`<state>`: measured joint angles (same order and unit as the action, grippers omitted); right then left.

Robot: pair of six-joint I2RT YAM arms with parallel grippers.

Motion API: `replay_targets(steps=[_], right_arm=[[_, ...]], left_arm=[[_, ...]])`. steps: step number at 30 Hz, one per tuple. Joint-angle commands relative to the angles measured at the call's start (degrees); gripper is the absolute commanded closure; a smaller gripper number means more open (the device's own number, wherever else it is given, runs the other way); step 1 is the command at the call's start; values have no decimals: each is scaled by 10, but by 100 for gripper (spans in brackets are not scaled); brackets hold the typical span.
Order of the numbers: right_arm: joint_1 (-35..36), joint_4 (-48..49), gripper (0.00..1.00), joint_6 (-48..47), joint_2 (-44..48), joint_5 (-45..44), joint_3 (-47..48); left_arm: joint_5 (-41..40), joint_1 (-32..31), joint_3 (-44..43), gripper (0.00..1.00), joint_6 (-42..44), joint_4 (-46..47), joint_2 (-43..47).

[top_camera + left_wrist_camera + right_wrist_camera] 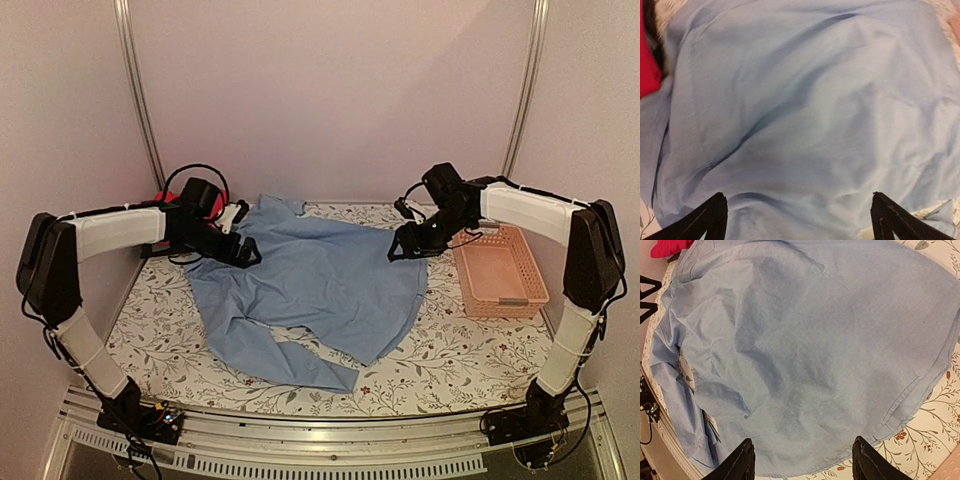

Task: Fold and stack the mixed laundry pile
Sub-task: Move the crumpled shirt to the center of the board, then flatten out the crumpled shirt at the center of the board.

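From above, the shirt (320, 275) lies spread on the desk (440, 350), back up, collar at the left side and one sleeve trailing toward the near edge. It looks laid out for folding, though it isn't flat yet and no fold is made. The red garment (165, 197) sits folded just beyond the shirt's far left corner, likely parked there until the shirt is done. The basket (500, 268) stands just right of the shirt. The left fingers (245, 255) hang over the shirt's left side and the right fingers (400, 248) over its right edge. One on each side is how you'd stand to take two edges together.

The left wrist camera looks down on the shirt (805, 110), long creases running across it. The left fingers (707, 222) are spread wide with nothing between them, just above the cloth. A bit of the red garment (647, 55) shows past the shirt's edge.

From the right wrist, the shirt (805, 350) fills the view, its hem curving over the desk (935, 405). The right fingers (740, 465) are apart too, gripping nothing, poised above the cloth near that hem. The red garment (670, 247) peeks in beyond the shirt's far corner.
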<state>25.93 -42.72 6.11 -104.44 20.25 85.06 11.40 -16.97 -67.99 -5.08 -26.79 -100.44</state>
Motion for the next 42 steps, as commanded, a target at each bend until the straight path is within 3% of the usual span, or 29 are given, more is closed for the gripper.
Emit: replay_targets(steps=[1, 6, 10, 13, 17, 23, 29, 31, 32, 37, 42], right_arm=[[59, 13, 36, -29, 15, 59, -20], [100, 38, 36, -16, -2, 97, -60], [119, 73, 38, 24, -30, 111, -72], [130, 88, 38, 38, -55, 114, -86], [131, 104, 39, 48, -89, 106, -127], [96, 98, 41, 36, -107, 65, -219], [3, 55, 41, 12, -53, -17, -249], [-1, 30, 41, -2, -28, -42, -220], [1, 27, 41, -11, -15, -33, -207], [59, 29, 41, -32, 92, -1, -173], [119, 11, 42, -54, 112, -30, -199]], left_arm=[[83, -156, 61, 0, 49, 39, 150], [103, -255, 170, 0, 12, 108, 224], [58, -302, 199, 0, -20, 111, 193], [26, -310, 206, 0, -44, 91, 141], [14, -306, 210, 12, -90, 51, 97], [-25, -309, 255, 17, -163, -1, 172], [-2, -266, 209, 16, -253, -87, 186], [-13, -253, 213, 8, -287, -79, 247], [-21, -240, 218, 1, -309, -71, 288], [-18, -130, 257, 0, -423, -30, 478], [40, -39, 286, 0, -454, -27, 503]])
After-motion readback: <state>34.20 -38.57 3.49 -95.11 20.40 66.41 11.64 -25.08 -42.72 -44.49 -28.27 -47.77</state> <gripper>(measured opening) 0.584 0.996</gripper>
